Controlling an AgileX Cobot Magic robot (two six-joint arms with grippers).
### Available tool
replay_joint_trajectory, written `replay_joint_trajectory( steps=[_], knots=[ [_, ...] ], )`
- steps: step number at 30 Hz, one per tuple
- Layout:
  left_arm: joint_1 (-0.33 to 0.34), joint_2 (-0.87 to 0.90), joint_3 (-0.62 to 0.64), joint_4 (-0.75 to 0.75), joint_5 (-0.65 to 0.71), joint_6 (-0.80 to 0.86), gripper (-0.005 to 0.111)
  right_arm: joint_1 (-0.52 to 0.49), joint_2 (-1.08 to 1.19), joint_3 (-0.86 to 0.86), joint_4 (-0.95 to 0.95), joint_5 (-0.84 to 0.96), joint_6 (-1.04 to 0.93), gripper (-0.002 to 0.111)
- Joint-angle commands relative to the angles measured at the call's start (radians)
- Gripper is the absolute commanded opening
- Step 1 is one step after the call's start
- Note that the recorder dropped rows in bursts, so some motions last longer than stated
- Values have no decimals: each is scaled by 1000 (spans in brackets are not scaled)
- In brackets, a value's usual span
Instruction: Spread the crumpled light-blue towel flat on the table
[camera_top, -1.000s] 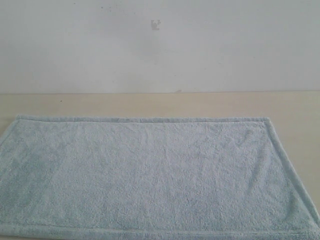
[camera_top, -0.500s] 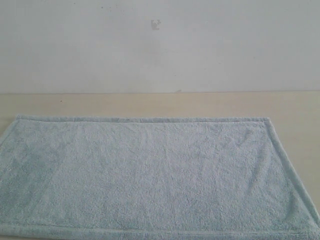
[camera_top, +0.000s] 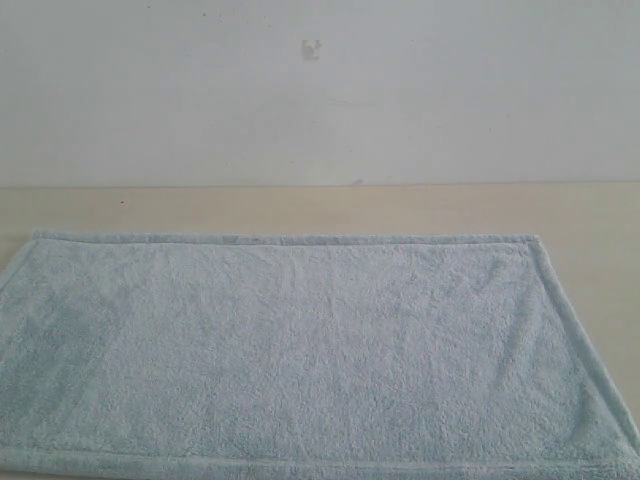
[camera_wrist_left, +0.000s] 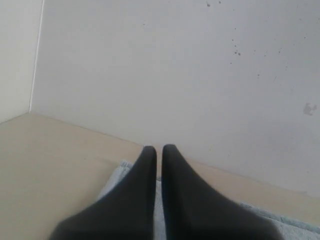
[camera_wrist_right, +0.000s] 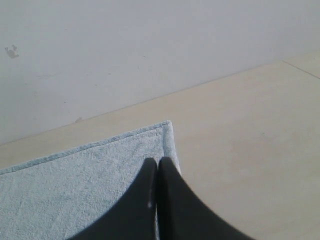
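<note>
No shift since a second ago: the towel (camera_top: 300, 350) keeps the same spot and outline. It lies spread flat on the pale beige surface (camera_top: 300, 208). Its hem (camera_top: 290, 240) is straight along the far edge and down the right side. The near and left edges run out of the exterior view. A strip of bare surface lies beyond the far hem, then a white wall (camera_top: 420, 90).

Left jaws are closed, tips slightly apart, nothing between them, above one far corner (camera_wrist_left: 116, 176). Right jaws are closed and empty, just inside the other far corner (camera_wrist_right: 165, 131). Contact with the cloth: cannot tell.
</note>
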Motion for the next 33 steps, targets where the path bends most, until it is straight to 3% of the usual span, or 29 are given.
replay_joint_trajectory(
  steps=[1, 13, 33],
  knots=[
    [-7, -2, 5, 4, 37, 27, 4, -1, -7, 0, -4, -5, 2, 0],
    [-7, -2, 5, 4, 35, 211, 4, -1, -7, 0, -4, -5, 2, 0],
    [-8, -2, 5, 4, 35, 218, 4, -1, -7, 0, -4, -5, 2, 0]
  ],
)
